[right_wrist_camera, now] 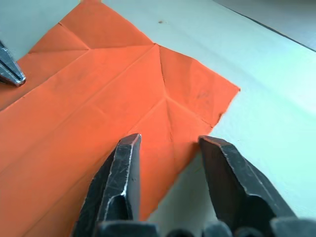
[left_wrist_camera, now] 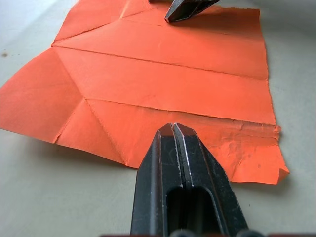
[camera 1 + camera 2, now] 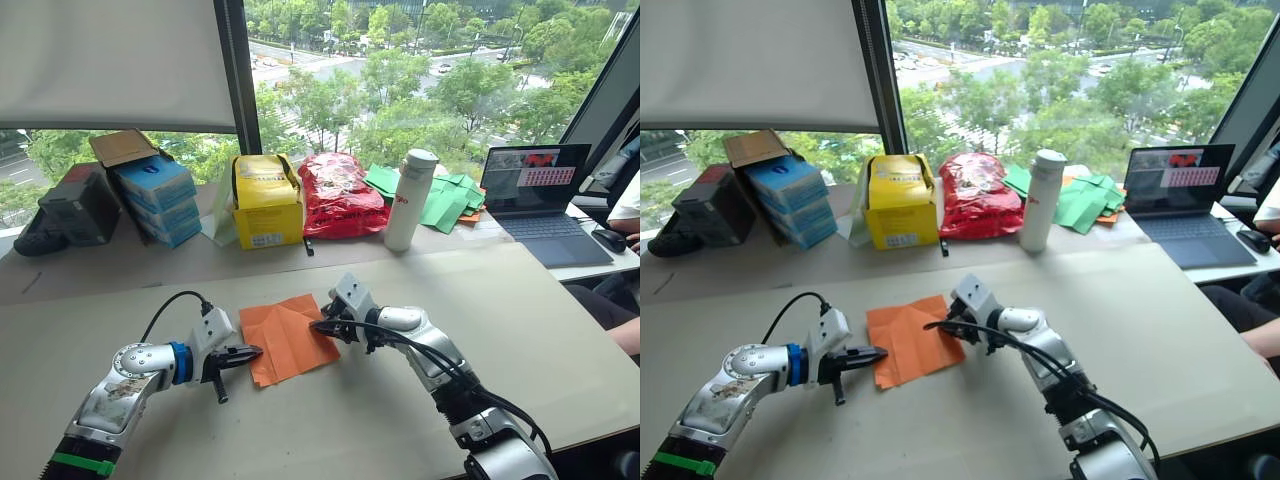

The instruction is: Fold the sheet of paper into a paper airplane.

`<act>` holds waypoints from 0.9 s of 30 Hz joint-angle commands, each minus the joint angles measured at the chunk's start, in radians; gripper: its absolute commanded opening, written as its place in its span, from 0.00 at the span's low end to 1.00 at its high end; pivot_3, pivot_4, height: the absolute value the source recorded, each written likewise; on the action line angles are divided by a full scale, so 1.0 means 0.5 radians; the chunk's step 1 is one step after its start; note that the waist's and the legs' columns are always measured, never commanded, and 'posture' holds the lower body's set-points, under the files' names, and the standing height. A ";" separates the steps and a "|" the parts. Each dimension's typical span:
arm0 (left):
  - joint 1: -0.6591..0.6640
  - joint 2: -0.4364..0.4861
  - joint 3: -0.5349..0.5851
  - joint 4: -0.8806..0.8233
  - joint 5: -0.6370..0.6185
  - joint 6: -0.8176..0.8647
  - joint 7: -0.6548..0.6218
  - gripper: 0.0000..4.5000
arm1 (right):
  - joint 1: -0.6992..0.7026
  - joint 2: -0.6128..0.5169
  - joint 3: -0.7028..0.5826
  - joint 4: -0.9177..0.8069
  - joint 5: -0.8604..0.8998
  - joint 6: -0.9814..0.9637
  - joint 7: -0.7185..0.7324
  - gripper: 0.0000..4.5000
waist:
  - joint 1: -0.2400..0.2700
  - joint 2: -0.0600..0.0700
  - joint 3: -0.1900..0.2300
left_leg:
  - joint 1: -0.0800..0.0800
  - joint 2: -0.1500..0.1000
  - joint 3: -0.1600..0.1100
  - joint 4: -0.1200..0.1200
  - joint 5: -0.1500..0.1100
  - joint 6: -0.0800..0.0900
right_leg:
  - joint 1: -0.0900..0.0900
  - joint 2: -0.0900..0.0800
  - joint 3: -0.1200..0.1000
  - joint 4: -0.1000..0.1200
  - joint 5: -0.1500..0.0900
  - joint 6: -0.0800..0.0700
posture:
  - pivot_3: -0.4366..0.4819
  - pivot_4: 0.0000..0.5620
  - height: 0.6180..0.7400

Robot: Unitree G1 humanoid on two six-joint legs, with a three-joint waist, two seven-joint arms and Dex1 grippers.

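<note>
The sheet of paper (image 3: pixel 290 338) is bright orange, creased, and lies flat and unfolded on the pale table (image 3: pixel 480 320). My left gripper (image 3: pixel 252 352) is shut, and its tips rest at the sheet's left edge. In the left wrist view the closed left gripper (image 2: pixel 173 129) points over the paper (image 2: pixel 163 74). My right gripper (image 3: pixel 322 325) stands open at the sheet's right edge. In the right wrist view the right gripper (image 1: pixel 170 145) straddles that edge, with one finger (image 1: pixel 126 153) over the paper (image 1: pixel 98 94) and the other over bare table. No paper airplane shape has formed.
Along the window ledge behind stand stacked blue boxes (image 3: pixel 158 198), a yellow box (image 3: pixel 265 200), a red plastic bag (image 3: pixel 340 195), a white bottle (image 3: pixel 408 200), green paper sheets (image 3: pixel 445 195) and an open laptop (image 3: pixel 540 200). A person's arm (image 3: pixel 628 335) shows at the right edge.
</note>
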 commanded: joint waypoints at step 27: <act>-0.040 0.034 0.014 0.118 0.015 -0.095 -0.074 0.00 | 0.286 -0.061 0.130 -0.517 -0.035 -0.432 0.110 0.01 | -0.004 0.000 0.000 | -0.001 0.001 0.000 -0.001 0.000 0.000 | -0.001 0.002 -0.001 0.000 0.000 0.000 | 0.48 0.27 1.00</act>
